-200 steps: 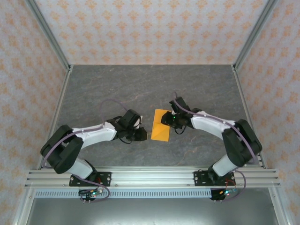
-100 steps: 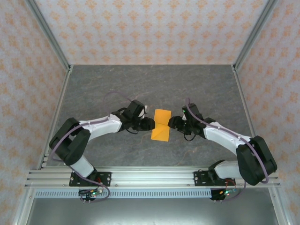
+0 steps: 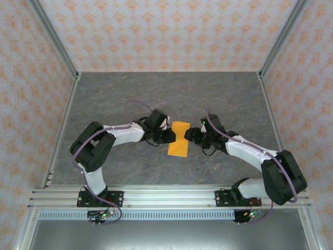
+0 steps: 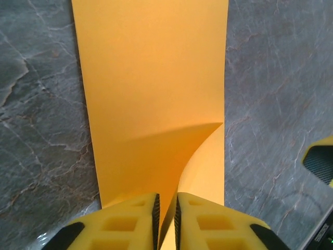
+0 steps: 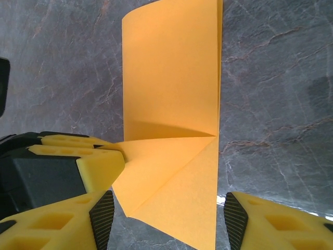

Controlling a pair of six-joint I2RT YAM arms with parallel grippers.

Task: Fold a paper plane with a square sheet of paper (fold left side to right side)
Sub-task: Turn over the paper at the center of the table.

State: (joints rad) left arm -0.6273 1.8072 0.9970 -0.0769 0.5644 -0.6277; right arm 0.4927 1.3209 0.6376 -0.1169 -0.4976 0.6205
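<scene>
Two grippers are flanking the mid-table square sheet of paper (image 3: 179,140): the left gripper (image 4: 166,211) is pinching its nine-o'clock edge, the right gripper (image 5: 169,219) is gaping at three o'clock. Light, floppy paper is likely favouring edge pinches.

Cropped on top — square sheet of paper (image 4: 151,78), near edge hidden in left tool (image 4: 166,203).

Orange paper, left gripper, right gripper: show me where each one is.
orange paper (image 3: 179,141), top view, middle of the sheet.
left gripper (image 4: 166,204), left wrist view, midway between its fingertips, pinching the sheet's edge.
right gripper (image 5: 169,216), right wrist view, midway between its open fingertips.
</scene>
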